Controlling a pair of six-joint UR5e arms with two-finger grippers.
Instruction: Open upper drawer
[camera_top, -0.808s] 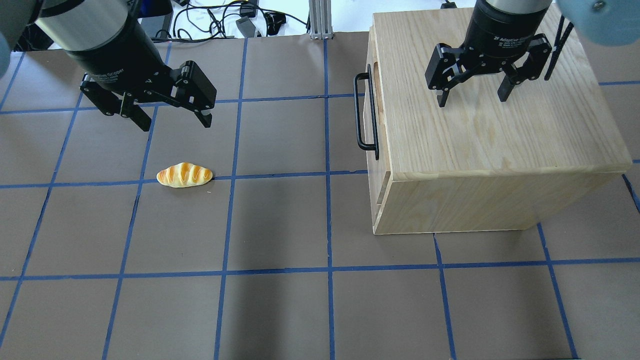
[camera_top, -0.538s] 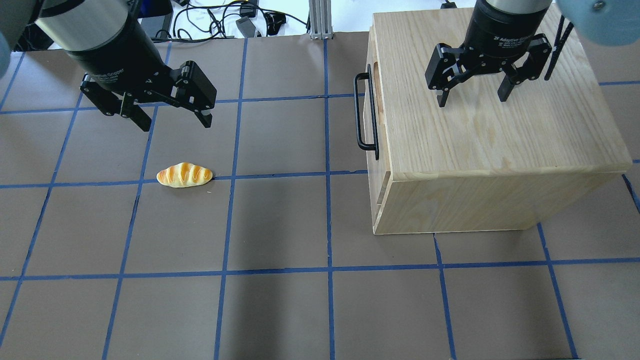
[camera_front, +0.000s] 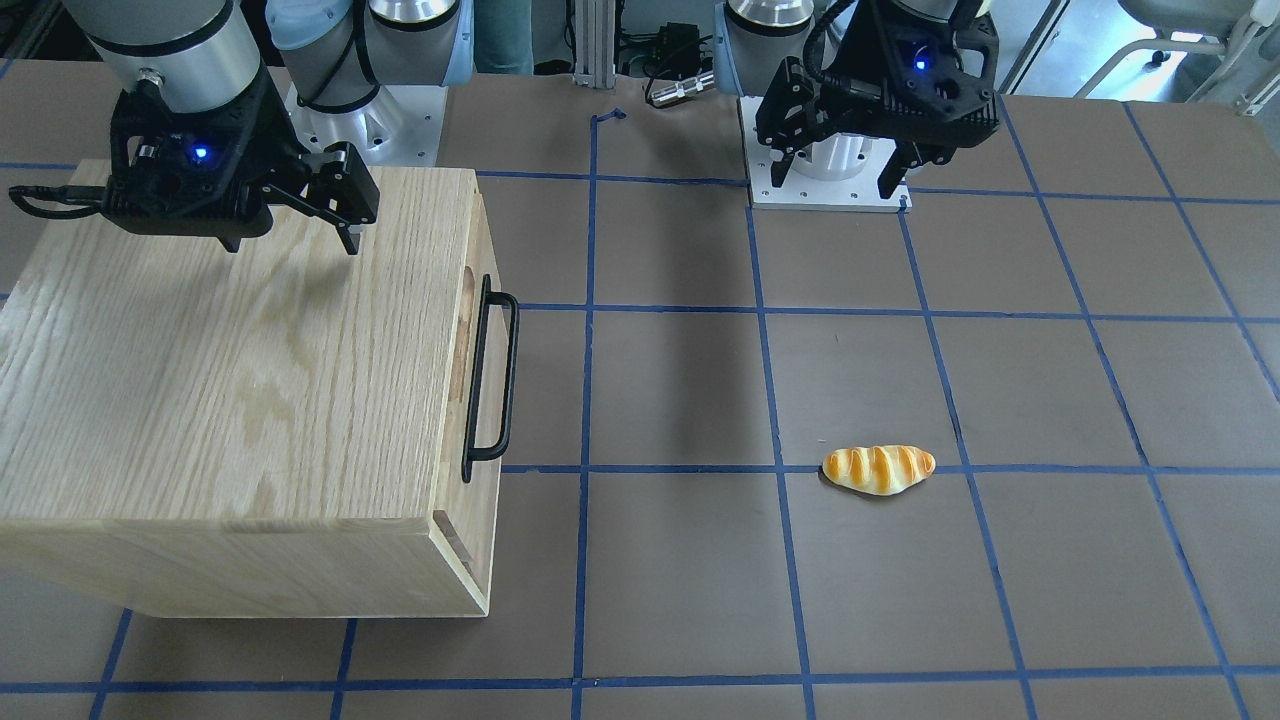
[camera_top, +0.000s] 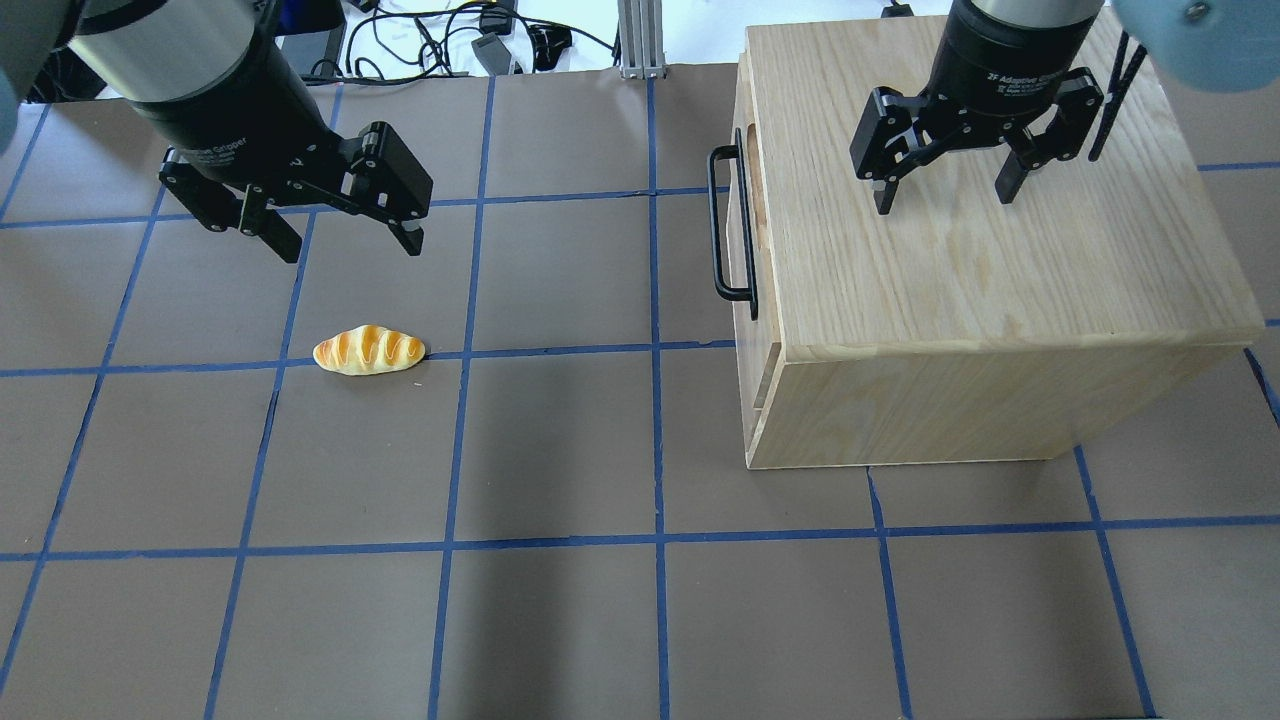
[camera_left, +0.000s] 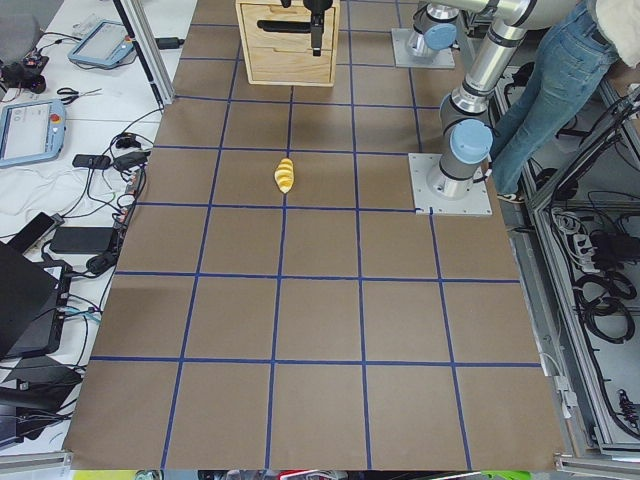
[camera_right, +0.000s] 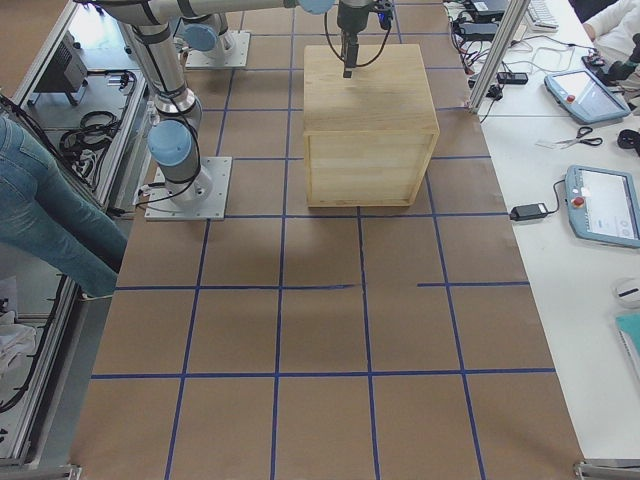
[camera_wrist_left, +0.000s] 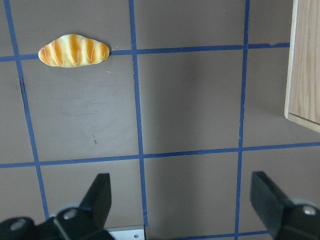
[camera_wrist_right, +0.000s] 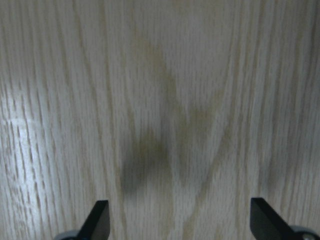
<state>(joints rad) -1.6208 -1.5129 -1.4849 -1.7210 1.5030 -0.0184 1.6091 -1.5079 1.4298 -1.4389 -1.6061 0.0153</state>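
Note:
The upper drawer (camera_top: 744, 200) is a pale-wood panel on the left face of the oak cabinet (camera_top: 980, 260). Its black bar handle (camera_top: 722, 225) sticks out toward the table's middle, and its front sits flush with the cabinet. It also shows in the front-facing view (camera_front: 472, 330), with the handle (camera_front: 490, 385). My right gripper (camera_top: 943, 198) hangs open and empty just above the cabinet top (camera_wrist_right: 160, 100). My left gripper (camera_top: 350, 245) is open and empty above the mat, far left of the handle, and shows in the front-facing view (camera_front: 832, 180).
A toy bread roll (camera_top: 369, 350) lies on the brown mat below my left gripper, also in the left wrist view (camera_wrist_left: 74, 50). The cabinet's edge (camera_wrist_left: 305, 60) shows at that view's right. Cables lie beyond the table's far edge (camera_top: 450, 40).

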